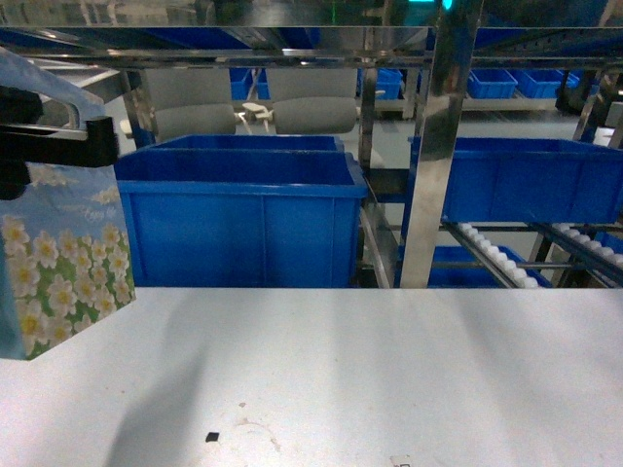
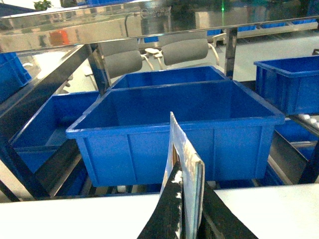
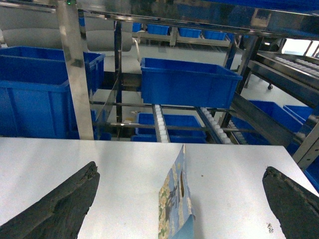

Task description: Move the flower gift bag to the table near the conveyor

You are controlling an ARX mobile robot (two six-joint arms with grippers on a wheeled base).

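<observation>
The left gripper (image 2: 187, 219) is clamped on the top edge of the flower gift bag (image 1: 58, 263), holding it above the table's (image 1: 389, 370) left side. The right gripper (image 3: 179, 199) gapes wide, holding nothing, near another bag (image 3: 175, 204).

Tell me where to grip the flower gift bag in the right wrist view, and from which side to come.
Pinch the flower gift bag at its thin top edge, by the handle hole. It appears upright and edge-on to this camera, flat faces turned left and right, so come straight ahead, one finger per face. The right gripper is open and straddles it.
</observation>
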